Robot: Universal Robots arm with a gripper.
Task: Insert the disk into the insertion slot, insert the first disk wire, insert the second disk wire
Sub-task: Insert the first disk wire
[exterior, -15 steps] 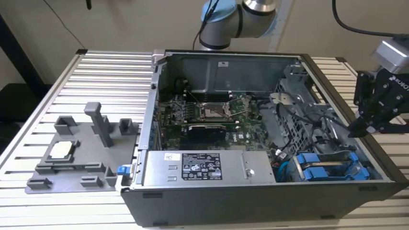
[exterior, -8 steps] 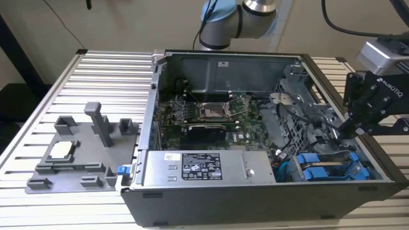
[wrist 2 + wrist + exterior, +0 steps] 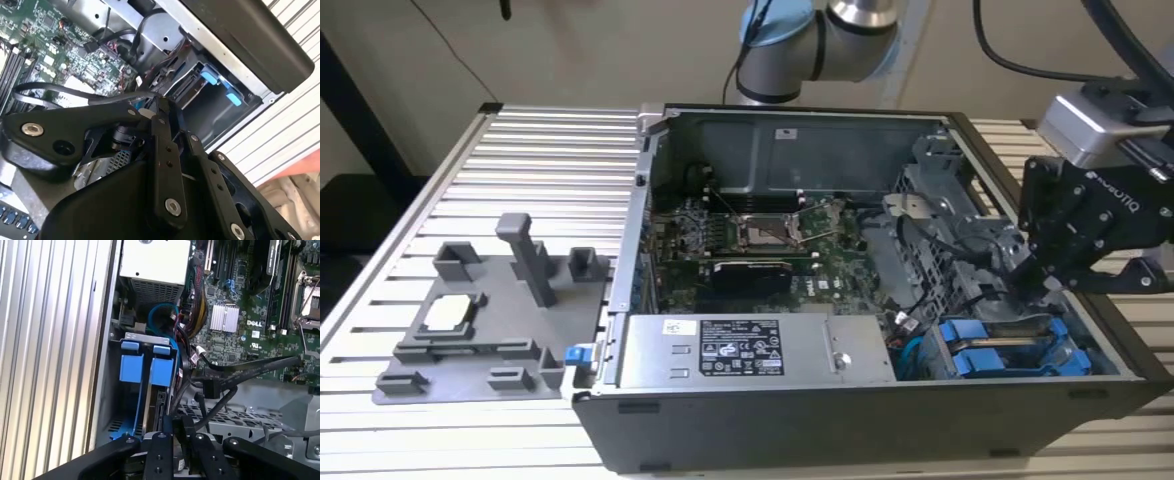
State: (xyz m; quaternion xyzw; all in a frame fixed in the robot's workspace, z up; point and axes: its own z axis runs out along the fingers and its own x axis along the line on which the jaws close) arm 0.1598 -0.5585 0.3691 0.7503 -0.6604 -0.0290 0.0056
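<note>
Robotics lab, slatted metal bench (image 3: 547, 150), opened computer case (image 3: 854, 425)

The claw (image 3: 177, 426) hangs near two blue frames (image 3: 132, 367) in the drive cage (image 3: 145, 337)

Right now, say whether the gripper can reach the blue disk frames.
Probably yes: the gripper hangs over the open case, and the blue disk frames lie uncovered below it, though black cables run close beside.

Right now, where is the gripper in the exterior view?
The gripper is at the exterior view's right, reaching into the open computer case, just above the blue drive frames.
</note>
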